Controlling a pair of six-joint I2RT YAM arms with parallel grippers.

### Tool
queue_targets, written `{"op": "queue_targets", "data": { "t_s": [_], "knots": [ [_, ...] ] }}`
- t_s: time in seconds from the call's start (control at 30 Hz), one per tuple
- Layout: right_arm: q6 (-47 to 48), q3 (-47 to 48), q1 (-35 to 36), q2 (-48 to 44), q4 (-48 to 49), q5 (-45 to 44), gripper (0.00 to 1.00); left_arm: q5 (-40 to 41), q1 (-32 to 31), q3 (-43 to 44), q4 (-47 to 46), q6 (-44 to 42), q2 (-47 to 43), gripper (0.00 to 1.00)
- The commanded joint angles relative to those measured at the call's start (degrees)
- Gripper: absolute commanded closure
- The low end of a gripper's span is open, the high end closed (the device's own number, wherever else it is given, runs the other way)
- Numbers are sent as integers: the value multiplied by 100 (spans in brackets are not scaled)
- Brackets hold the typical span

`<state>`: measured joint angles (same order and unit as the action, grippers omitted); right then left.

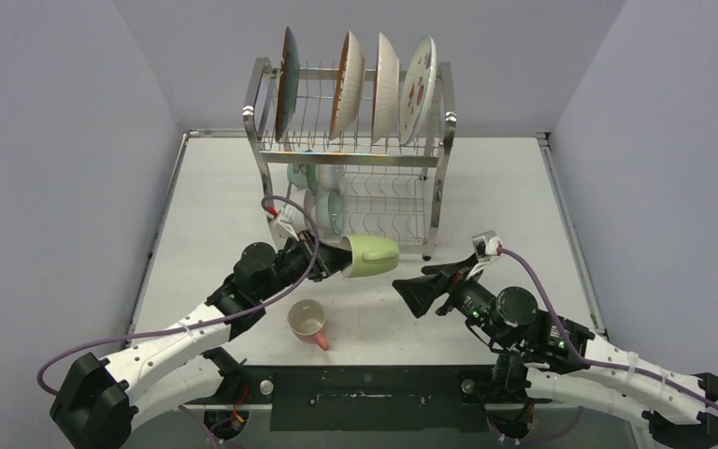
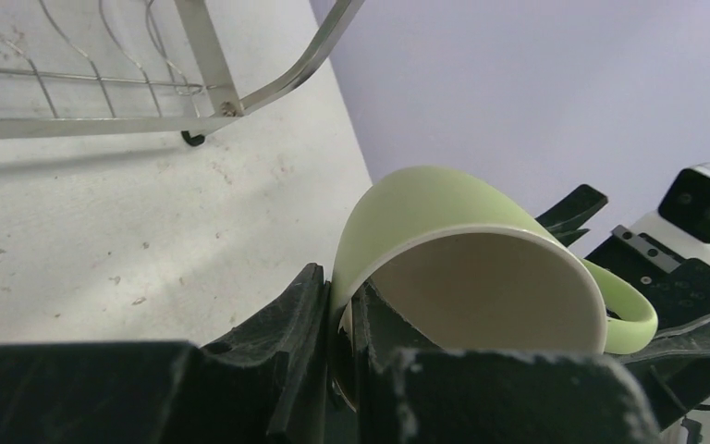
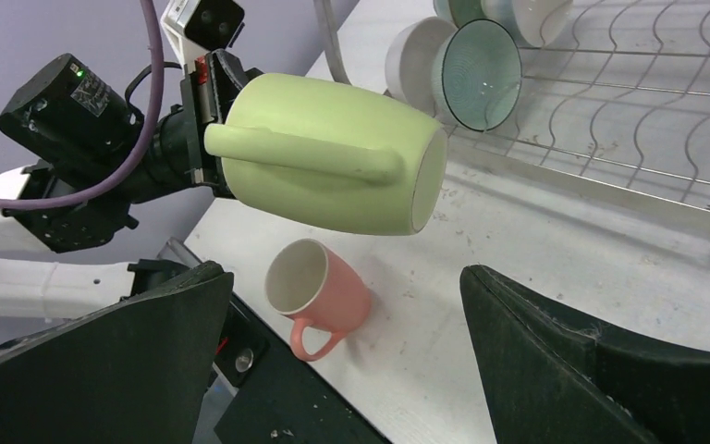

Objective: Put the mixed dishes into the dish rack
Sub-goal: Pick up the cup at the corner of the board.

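Left gripper [image 2: 340,347]: fingers clamped on the rim of the green mug [image 2: 444,222], one inside the wall, one outside. The mug hangs on its side above the table [image 1: 215,206], mouth toward the wrist, base pointing at the right arm.

Only the left wrist view shows the pinch and the mug's cream-white inside. Only the right wrist view shows the flat base. The glaze is matte.

Right gripper [image 1: 409,297]: fingers spread wide, nothing between them, near the mug's base and apart from it.

Pink mug [image 1: 307,323]: on the table below the green one, pale inside, handle toward the arm bases.

Rack [image 1: 374,160]: shiny steel wire with a tubular frame, just behind the green mug. Bowls [image 1: 323,201] stand on edge at lower left. Only the top view shows the four plates [image 1: 385,84] upright on the upper tier.
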<state>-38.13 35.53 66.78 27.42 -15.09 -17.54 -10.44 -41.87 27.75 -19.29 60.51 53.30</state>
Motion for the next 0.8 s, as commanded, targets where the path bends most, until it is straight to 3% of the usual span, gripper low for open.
{"op": "queue_targets", "data": {
  "t_s": [0.0, 0.33, 0.53, 0.77],
  "knots": [
    [100, -85, -7, 230, 1015, 128, 0, -285, 122, 2, -1954, 519, -224, 100],
    [-327, -334, -7, 556, 2268, -184, 0, -328, 255, -366, -3615, 989, -62, 100],
    [-684, -567, -7, 900, 3398, -189, 0, -449, 250, -444, -4610, 1228, 197, 100],
    [-851, -733, -7, 1470, 5091, 140, 0, -461, 250, -533, -5139, 1385, 292, 100]
  ]
}}
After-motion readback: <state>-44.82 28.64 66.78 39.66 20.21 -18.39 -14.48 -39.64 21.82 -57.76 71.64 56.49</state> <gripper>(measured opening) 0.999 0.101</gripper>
